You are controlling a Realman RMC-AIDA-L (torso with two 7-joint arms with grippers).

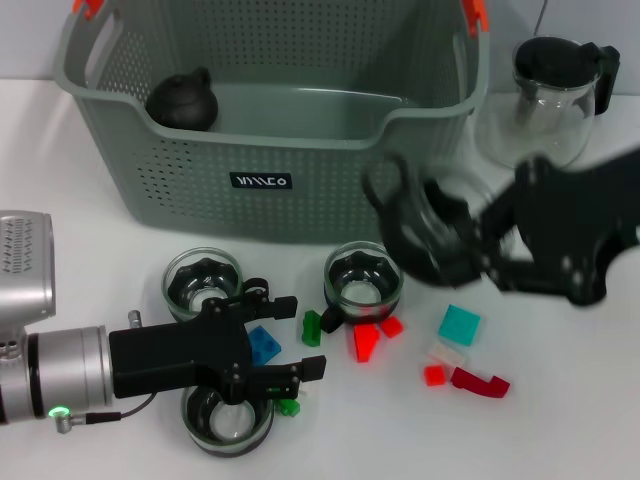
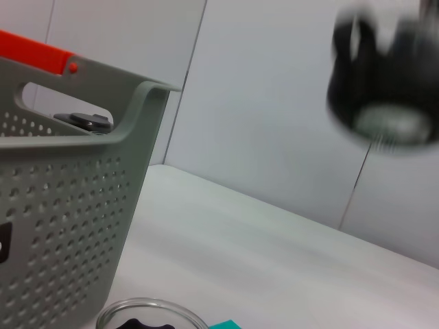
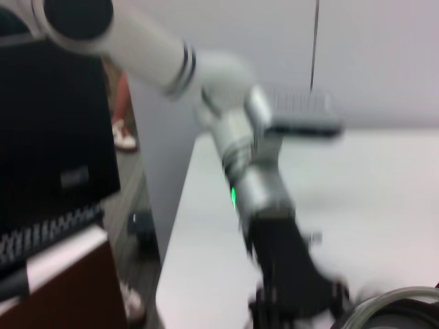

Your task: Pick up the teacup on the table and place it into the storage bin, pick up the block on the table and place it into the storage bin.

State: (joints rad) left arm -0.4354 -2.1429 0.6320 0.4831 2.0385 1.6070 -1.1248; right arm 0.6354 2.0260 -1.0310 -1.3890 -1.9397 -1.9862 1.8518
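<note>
My white table [image 1: 580, 420] carries the grey-green storage bin [image 1: 290, 130] at its back. A glass pitcher [image 1: 555, 100] stands just beside the bin. In front of the bin sit three glass teacups [image 1: 203, 280] [image 1: 363, 277] [image 1: 228, 420]. Among them and off toward the pitcher's side lie small blocks: blue [image 1: 263, 346], green [image 1: 312, 327], red [image 1: 366, 341], teal [image 1: 459, 324], dark red [image 1: 480, 381].

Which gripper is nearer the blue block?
Left. The left gripper sits right beside the blue block; the right gripper hangs farther off, up near the storage bin.
</note>
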